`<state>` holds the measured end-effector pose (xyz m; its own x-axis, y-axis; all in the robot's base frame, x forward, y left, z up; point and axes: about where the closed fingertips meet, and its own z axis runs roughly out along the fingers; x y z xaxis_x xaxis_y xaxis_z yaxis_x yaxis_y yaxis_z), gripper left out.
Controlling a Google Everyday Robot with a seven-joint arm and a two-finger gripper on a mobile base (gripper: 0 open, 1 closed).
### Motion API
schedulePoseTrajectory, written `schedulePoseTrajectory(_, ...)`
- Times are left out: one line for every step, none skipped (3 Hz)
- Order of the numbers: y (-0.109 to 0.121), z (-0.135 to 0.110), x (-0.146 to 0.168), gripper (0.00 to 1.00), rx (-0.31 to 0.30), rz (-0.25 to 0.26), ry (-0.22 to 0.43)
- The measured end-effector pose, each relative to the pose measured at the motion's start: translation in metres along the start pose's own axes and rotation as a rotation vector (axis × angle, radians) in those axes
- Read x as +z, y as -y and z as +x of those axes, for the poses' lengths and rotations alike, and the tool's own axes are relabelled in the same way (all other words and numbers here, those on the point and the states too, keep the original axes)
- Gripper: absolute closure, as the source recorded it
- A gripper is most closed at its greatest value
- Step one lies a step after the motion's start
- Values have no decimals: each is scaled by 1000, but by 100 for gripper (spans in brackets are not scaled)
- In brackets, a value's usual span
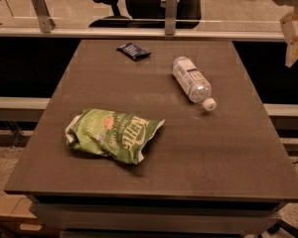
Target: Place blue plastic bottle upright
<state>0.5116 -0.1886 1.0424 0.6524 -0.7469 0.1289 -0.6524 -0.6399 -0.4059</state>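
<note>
Hand (pixel 268 14) hangs in the upper right corner of the camera view, above and beyond the worktop's (pixel 228 157) far right edge; it is released. Below it and to its left lies the blue plastic bottle (pixel 189 78) on its side, white cap toward the near right. Farther down-left sits a green chip bag (pixel 113 134), and a dark blue packet (pixel 133 51) lies level with the bottle's base, farther left.
</note>
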Motion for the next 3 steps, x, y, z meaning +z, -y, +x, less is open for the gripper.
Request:
schedulePoseTrajectory(13,-1,2,0,-190,23,34)
schedulePoseTrajectory(21,3,8,0,-369,51,52)
schedulePoseTrajectory(27,13,30,0,-539,7,60)
